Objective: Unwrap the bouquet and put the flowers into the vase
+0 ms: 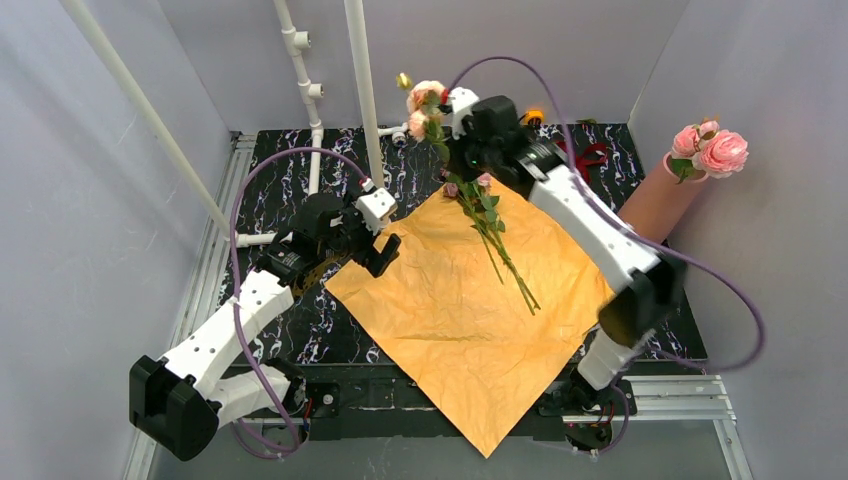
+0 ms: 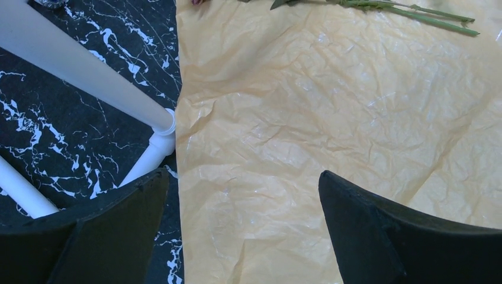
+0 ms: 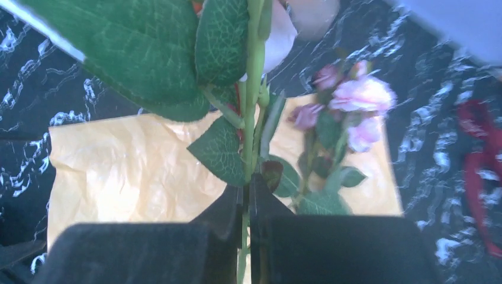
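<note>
Overhead, one sheet of orange wrapping paper [image 1: 470,330] lies spread flat on the black marbled table [image 1: 300,180]. The right gripper [image 1: 447,112], above the paper's far corner, is clamped on one rose stem [image 1: 425,100] bearing two pale blooms. One loose spray [image 1: 495,235] lies on the paper. One salmon vase [image 1: 655,205] sits at the right wall, with at least two pink roses [image 1: 720,152] in its mouth. One red ribbon [image 1: 590,157] lies beyond the right arm. The left gripper [image 1: 375,240] hovers at the paper's left edge.

From the left wrist, its two dark fingers [image 2: 385,236] stand wide apart, holding nothing, astride the paper's edge; two white pipes [image 2: 89,65] cross the table beside it.

From the right wrist, two fingertips [image 3: 231,207] meet on the single green stem, three leaves [image 3: 222,151] just above them; the spray's small pink blooms lie beyond.
</note>
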You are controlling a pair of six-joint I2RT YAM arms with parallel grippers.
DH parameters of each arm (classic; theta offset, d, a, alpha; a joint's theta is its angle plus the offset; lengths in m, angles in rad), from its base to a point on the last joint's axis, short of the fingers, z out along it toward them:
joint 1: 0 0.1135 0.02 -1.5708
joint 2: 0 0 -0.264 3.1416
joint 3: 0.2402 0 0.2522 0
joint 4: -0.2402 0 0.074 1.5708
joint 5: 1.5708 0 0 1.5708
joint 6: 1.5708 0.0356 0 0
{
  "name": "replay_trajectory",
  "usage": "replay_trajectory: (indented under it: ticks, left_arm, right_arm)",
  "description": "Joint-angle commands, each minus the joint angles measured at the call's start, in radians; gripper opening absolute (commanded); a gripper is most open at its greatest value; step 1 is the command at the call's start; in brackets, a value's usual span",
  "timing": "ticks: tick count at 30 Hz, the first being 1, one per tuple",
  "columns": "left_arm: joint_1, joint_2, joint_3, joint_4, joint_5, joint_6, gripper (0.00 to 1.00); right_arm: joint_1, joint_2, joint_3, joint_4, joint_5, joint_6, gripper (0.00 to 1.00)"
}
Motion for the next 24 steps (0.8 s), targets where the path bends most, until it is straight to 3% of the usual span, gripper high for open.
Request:
replay_trajectory:
  ticks: [1, 7, 13, 17, 18, 24]
  left_arm:
    - [0.006, 0.011, 0.007, 0.036, 0.072, 0.011, 0.98]
    - [0.006, 0.039, 0.023, 0.049, 0.126, 0.014, 0.98]
    - [0.006, 0.086, 0.06, 0.052, 0.167, 0.034, 0.98]
    - [0.006, 0.111, 0.084, 0.054, 0.18, 0.046, 0.98]
    - [0.006, 0.119, 0.089, 0.055, 0.195, 0.052, 0.98]
    - [0.007, 0.146, 0.1, 0.045, 0.245, 0.055, 0.98]
  right_arm:
    - [0.001, -0.344, -0.238, 0.434, 0.102, -0.065, 0.01]
    - [0.001, -0.416, -0.14, 0.485, 0.394, -0.171, 0.01]
    - [-0.028, -0.439, 0.014, 0.51, 0.5, -0.325, 0.01]
    - [-0.102, -0.511, 0.024, 0.448, 0.447, -0.338, 0.01]
    - [-0.183, -0.617, -0.04, 0.333, 0.348, -0.347, 0.01]
    - [-0.372, -0.814, -0.156, 0.306, 0.281, -0.326, 0.01]
